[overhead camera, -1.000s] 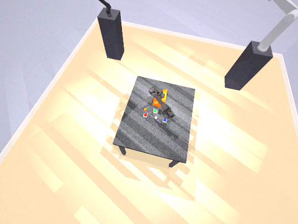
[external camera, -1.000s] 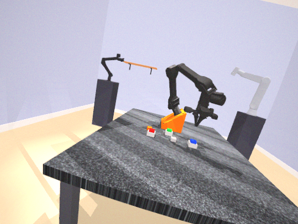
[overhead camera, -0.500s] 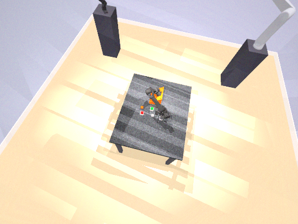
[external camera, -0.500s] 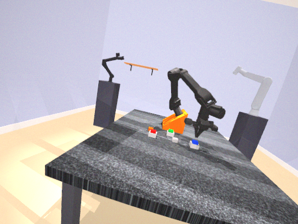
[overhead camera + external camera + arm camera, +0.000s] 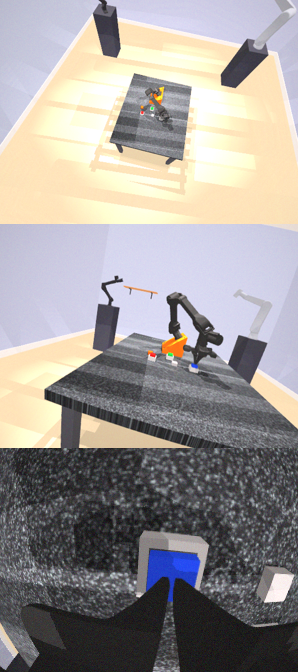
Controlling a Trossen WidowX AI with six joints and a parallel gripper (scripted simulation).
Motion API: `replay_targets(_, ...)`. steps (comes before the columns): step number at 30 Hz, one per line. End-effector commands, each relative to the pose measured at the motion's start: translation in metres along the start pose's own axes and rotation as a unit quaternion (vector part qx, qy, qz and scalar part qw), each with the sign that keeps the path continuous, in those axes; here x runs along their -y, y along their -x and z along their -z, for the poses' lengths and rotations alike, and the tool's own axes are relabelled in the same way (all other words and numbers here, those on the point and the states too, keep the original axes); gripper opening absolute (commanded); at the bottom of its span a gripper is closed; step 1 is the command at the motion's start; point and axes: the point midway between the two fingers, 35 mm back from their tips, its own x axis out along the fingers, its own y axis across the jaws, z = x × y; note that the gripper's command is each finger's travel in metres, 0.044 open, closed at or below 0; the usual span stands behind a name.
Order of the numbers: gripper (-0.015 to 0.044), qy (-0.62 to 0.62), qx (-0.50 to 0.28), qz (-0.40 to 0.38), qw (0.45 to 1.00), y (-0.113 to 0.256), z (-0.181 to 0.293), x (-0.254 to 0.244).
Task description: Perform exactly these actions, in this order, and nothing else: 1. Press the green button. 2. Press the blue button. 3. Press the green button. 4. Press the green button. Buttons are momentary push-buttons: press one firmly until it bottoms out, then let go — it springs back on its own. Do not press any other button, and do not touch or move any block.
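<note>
The blue button (image 5: 194,366) (image 5: 172,564) sits in a pale square housing. My gripper (image 5: 195,363) (image 5: 170,584) is shut and empty, pointing down with its fingertips at the near part of the blue cap. The views do not clearly show whether they touch it or how far the cap is down. In the top view the arm hides the fingertips and the blue cap. The green button (image 5: 152,108) (image 5: 170,355) stands between the blue button and the red one, nearer the arm's base, with its cap raised and nothing over it.
The red button (image 5: 142,112) (image 5: 152,355) is at the far side of the green one. A small white block (image 5: 152,115) (image 5: 174,363) (image 5: 277,586) lies between the blue and green buttons. An orange block (image 5: 142,107) (image 5: 150,352) lies behind the red button. The orange arm mount (image 5: 176,348) stands behind.
</note>
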Motion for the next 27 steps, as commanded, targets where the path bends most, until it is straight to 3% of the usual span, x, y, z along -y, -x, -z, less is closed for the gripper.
replay_targets(1, 0.002, 0.002, 0.002, 0.002, 1.0, -0.006, 0.0, 0.001)
replay_targets(23, 0.002, 0.002, 0.002, 0.003, 1.0, -0.012, 0.0, 0.001)
replay_targets(27, 0.002, 0.002, 0.002, 0.002, 1.0, 0.019, 0.0, 0.0)
